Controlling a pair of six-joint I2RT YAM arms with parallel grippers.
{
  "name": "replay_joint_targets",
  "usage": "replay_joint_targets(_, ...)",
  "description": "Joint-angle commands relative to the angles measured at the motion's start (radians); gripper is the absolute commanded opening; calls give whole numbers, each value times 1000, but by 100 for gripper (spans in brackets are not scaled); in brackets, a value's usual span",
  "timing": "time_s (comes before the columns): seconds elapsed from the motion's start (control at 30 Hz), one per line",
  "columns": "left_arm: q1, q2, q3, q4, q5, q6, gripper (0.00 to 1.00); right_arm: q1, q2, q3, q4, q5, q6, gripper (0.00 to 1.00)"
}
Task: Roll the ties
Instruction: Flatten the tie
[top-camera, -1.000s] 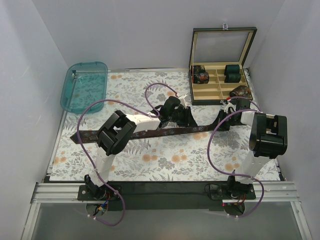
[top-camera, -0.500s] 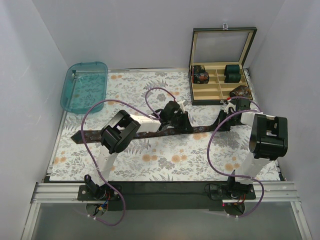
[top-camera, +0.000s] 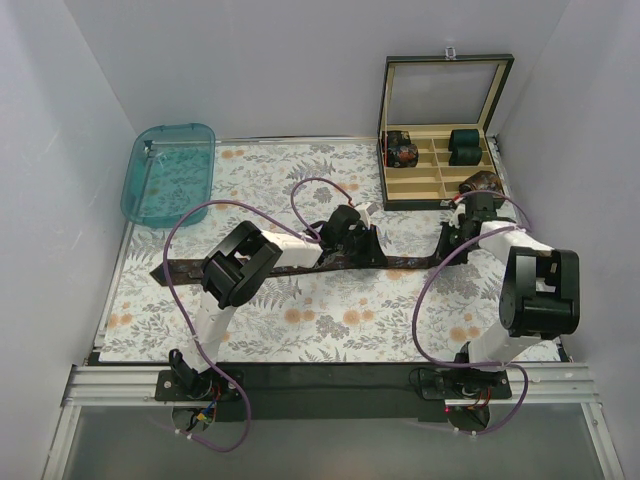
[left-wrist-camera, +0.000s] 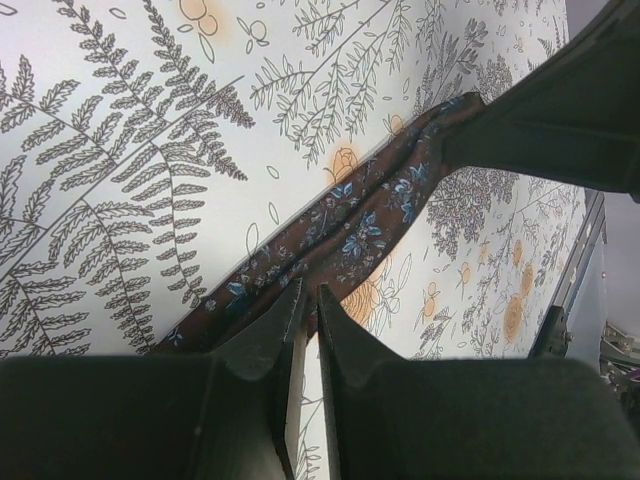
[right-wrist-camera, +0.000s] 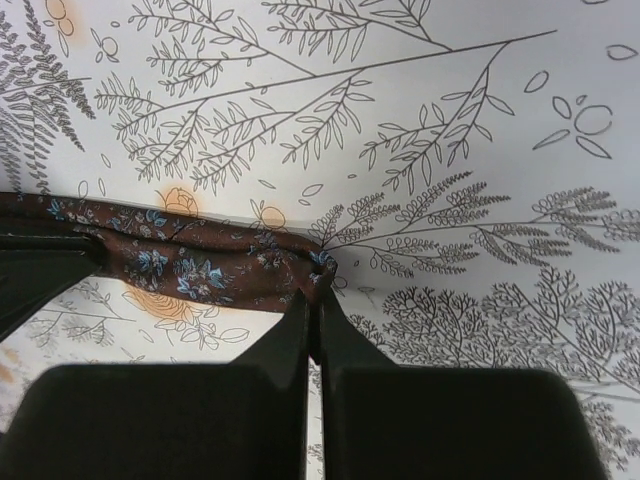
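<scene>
The tie (top-camera: 410, 263), dark brown with small pale flowers, lies stretched left to right across the floral cloth. My left gripper (top-camera: 368, 252) is low over its right part. In the left wrist view the gripper (left-wrist-camera: 310, 292) has its jaws nearly together, tips on the tie (left-wrist-camera: 370, 225). My right gripper (top-camera: 447, 248) is at the tie's right end. In the right wrist view it (right-wrist-camera: 313, 298) is shut on the bunched end of the tie (right-wrist-camera: 190, 265). The left arm hides part of the tie's left half in the top view.
An open dark box (top-camera: 440, 185) with cream compartments stands at the back right, holding a patterned coil (top-camera: 403, 152) and teal bundles (top-camera: 463, 146). A brown coil (top-camera: 482, 183) lies by its right corner. A teal tray (top-camera: 168, 172) sits at the back left.
My left gripper came down onto the tie and its jaws narrowed. The right gripper drew the tie's end slightly right, and the tie's left tip shifted right a little.
</scene>
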Motion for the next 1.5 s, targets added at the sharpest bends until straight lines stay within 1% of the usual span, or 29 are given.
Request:
replay_joint_targets(0.0,2,13,-18,-38,-51,22,11,48,-78,45,-71,222,17,1)
replay_joint_targets(0.03,2,13,-18,-40,-54,20,11,74,-84,55,-98,280,25,1)
replay_joint_targets(0.07,2,13,-16,-41,-54,17,11,100,-89,66,-109,295,31,1)
replay_joint_targets(0.13,2,14,-13,-40,-53,11,11,143,-96,100,-146,369,58,1)
replay_joint_targets(0.33,-1,18,-6,-43,-54,-6,11,253,-89,169,-214,474,133,1)
replay_joint_targets(0.6,-4,18,1,-56,-68,-12,11,324,-73,212,-264,502,183,1)
replay_joint_targets(0.93,-5,19,8,-59,-66,-20,11,381,-32,252,-261,344,190,1)
replay_joint_targets(1.03,-5,18,7,-59,-66,-21,11,407,-18,246,-228,308,201,1)
replay_joint_targets(1.07,-5,18,7,-61,-68,-26,11,410,-15,241,-218,248,203,1)
replay_joint_targets(1.2,-5,14,5,-58,-67,-38,11,410,2,207,-154,166,207,1)
replay_joint_targets(1.47,-4,-9,-9,-47,-73,-43,10,409,65,151,-48,94,197,1)
